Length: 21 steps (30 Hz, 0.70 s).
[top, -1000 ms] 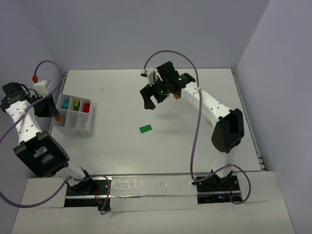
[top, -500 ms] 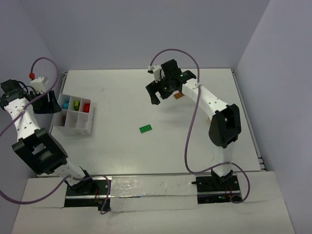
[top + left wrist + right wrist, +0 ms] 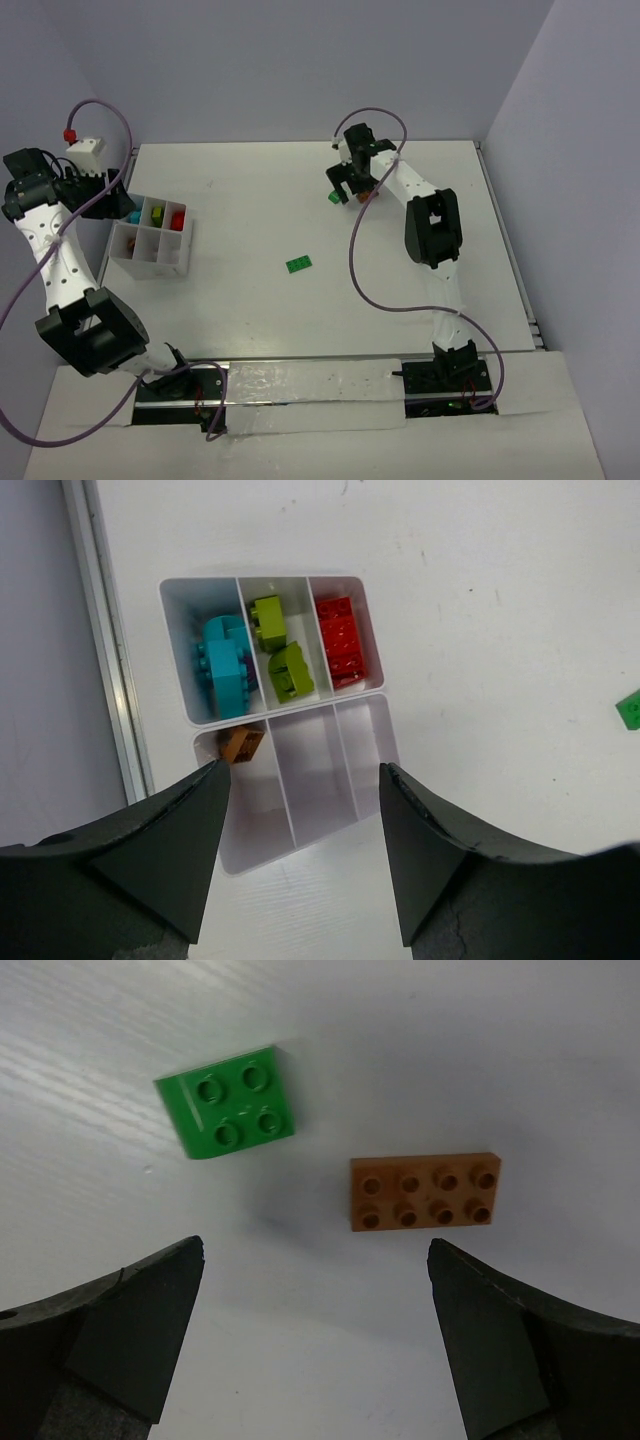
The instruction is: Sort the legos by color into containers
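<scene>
While hanging low over the far part of the table (image 3: 240,320), shows the right hand (image 3: 315,1248) spread wide, gripping nothing. Right beneath it, flat on the table and a little apart from each other: green four-stud lego (image 3: 228,1103) on the left of the wrist view, orange eight-stud plate (image 3: 424,1192) on the right, neither touched by a finger. Over at the left edge, left hand (image 3: 300,770) released too, fingers parted above the six-cell container (image 3: 350,765). Far row in there: teal legos (image 3: 228,670) in the left cell, two yellow-green legos (image 3: 290,670) in the middle, red lego (image 3: 343,640) in the right. Near row: brown-orange lego (image 3: 240,743) tilted against the wall of the left cell. Out mid-table, well apart from both hands: flat green lego (image 3: 298,264).
</scene>
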{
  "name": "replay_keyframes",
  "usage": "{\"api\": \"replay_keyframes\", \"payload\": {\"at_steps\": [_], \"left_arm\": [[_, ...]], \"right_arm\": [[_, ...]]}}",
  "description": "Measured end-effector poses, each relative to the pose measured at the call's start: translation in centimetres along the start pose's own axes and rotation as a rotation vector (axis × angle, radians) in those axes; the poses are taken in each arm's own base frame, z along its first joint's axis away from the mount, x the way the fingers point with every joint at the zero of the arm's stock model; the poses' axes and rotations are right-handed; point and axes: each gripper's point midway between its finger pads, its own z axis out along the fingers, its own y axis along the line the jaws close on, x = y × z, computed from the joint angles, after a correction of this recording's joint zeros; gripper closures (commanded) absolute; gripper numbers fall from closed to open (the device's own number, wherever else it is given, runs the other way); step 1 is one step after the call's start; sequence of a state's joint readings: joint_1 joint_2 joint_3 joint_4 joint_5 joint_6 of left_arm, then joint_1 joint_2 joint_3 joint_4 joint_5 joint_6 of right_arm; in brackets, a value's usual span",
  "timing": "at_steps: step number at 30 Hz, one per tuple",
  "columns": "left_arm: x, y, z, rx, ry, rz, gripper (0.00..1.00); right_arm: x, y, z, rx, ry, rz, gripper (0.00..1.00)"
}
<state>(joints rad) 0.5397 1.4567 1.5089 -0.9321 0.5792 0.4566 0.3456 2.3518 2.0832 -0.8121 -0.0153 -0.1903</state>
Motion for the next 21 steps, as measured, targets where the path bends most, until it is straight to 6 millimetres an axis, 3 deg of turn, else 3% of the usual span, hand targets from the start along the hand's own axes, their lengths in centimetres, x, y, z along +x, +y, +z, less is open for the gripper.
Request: {"api": "replay_keyframes", "payload": {"at_steps": [9, 16, 21], "left_arm": [[-0.6, -1.4, 0.1, 0.036, -0.015, -0.010, 0.29], [-0.7, -1.7, 0.2, 0.041, -0.015, -0.020, 0.29], [-0.8, -1.8, 0.2, 0.045, -0.018, -0.029, 0.29]], "right_arm": [[-0.5, -3.9, 0.8, 0.089, -0.009, 0.067, 0.00], [0.4, -4.2, 3.0, 0.103, 0.024, 0.087, 0.00], [-0.1, -4.5, 3.2, 0.105, 0.015, 0.098, 0.01]]}}
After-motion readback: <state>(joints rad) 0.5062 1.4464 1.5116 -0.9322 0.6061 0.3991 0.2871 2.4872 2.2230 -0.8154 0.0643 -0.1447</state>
